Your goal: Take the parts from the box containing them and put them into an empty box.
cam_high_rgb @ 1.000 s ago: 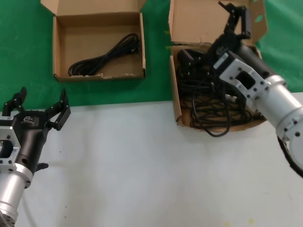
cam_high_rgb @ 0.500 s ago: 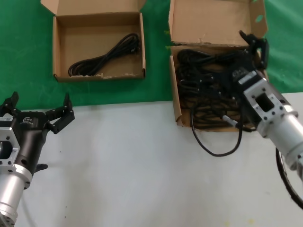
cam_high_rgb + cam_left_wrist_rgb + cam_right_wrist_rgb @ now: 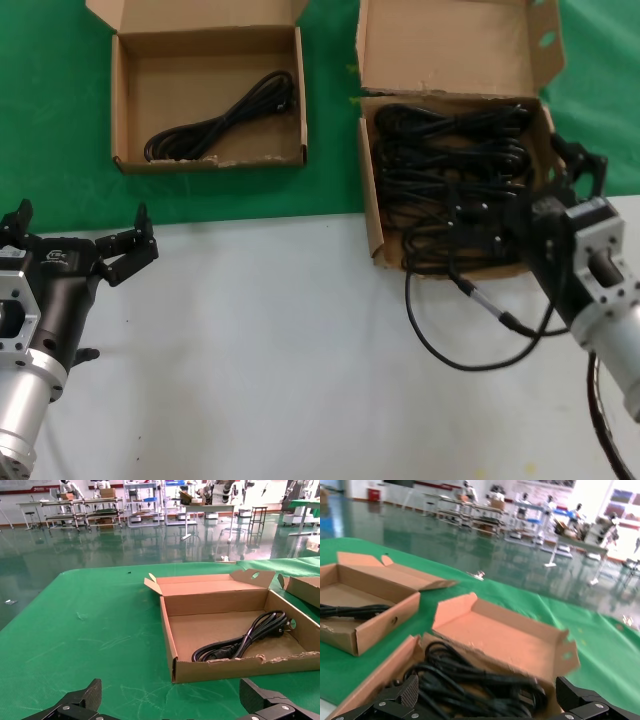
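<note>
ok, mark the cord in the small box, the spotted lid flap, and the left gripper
power cord (image 3: 225, 122), head view, mid bundle.
spotted lid flap (image 3: 450, 45), head view, bare inner face.
left gripper (image 3: 78, 238), head view, between open fingertips.

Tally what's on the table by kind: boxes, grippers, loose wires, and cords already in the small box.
Cardboard boxes: 2, small and large
Grippers: 2, left, right
Cords in small box: 1
Thin wire on table: 1
Total: 6
</note>
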Tool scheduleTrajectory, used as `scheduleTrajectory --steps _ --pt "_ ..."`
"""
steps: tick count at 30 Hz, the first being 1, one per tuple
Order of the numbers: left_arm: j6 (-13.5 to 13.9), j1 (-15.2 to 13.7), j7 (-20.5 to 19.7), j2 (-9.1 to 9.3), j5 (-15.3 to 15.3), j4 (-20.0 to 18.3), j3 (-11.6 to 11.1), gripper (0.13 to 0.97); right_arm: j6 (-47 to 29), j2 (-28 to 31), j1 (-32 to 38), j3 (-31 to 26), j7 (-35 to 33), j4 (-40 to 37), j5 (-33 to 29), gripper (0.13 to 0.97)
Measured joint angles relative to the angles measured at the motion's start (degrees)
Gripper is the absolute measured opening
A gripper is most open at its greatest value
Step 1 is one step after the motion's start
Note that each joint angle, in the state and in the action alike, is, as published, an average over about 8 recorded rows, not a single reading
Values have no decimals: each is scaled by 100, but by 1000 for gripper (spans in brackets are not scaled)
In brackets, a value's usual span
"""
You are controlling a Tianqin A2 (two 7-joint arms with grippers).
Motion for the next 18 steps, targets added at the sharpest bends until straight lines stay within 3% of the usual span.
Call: scheduleTrajectory --steps 18 --pt "-18 26 16 1 -13 -4 -13 966 496 120 -891 238 316 155 1209 966"
